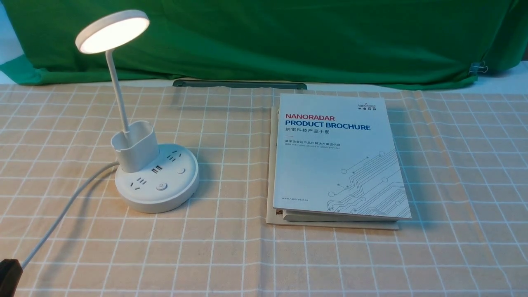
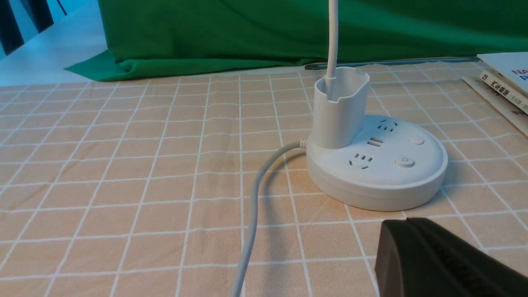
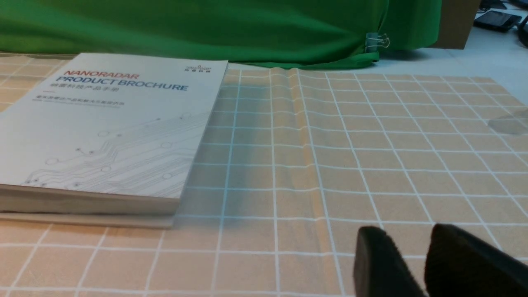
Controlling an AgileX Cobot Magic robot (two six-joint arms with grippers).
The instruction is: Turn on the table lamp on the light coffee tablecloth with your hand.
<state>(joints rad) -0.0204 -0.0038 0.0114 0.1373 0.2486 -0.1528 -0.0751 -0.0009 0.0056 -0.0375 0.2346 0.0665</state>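
The white table lamp stands at the left on the light coffee tablecloth [image 1: 231, 255]. Its round disc head [image 1: 112, 31] glows. Its round base [image 1: 156, 181] carries sockets, a cup holder and a power button [image 1: 161, 187]. Its white cord [image 1: 62, 214] runs towards the front left. My left gripper [image 1: 9, 275] shows only as a black tip at the front left corner, well short of the base. In the left wrist view it [image 2: 406, 222] is shut and empty, just in front of the base [image 2: 377, 165]. My right gripper [image 3: 406, 231] is open and empty over bare cloth.
A white product brochure [image 1: 338, 156] lies on other booklets right of centre; it also shows in the right wrist view [image 3: 111, 123]. A green cloth backdrop [image 1: 313, 37] hangs behind, with a dark strip [image 1: 239, 84] at its foot. The cloth has a raised fold [image 3: 297, 123].
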